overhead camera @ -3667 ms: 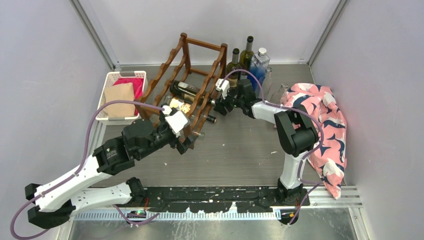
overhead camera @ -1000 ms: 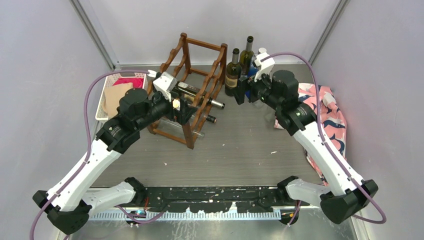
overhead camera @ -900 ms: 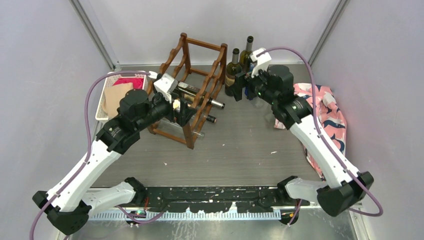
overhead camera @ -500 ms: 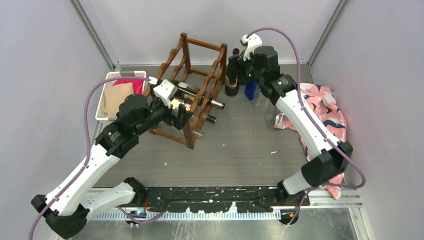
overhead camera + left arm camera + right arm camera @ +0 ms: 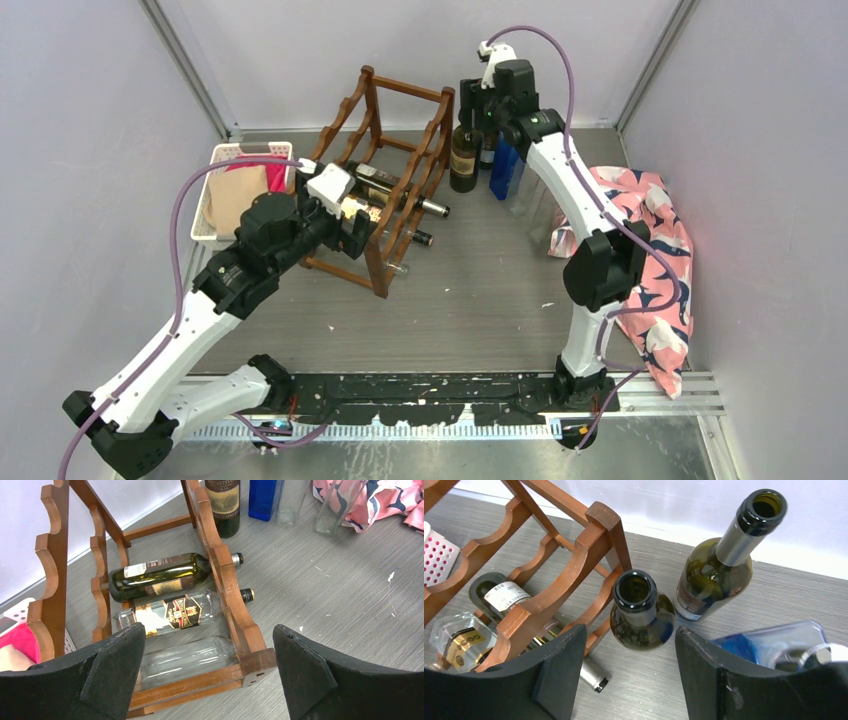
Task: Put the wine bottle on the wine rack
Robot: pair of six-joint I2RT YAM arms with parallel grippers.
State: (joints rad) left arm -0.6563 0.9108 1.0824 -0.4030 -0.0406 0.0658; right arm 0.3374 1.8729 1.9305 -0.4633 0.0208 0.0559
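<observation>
In the wine rack (image 5: 430,140) lie bottles (image 5: 160,575); upright bottles (image 5: 463,160) stand just right of it, a basket (image 5: 240,148) left.

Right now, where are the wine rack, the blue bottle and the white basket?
wine rack (image 5: 405,88), top view, on its top crossbar
blue bottle (image 5: 504,166), top view, on its body
white basket (image 5: 245,147), top view, on its far rim

From above, the right hand (image 5: 476,108) hides the necks of the standing wine bottle (image 5: 463,160) and the second green bottle (image 5: 714,580) behind it. The left wrist view's top edge cuts off the blue bottle (image 5: 262,497) and that wine bottle's neck.
</observation>
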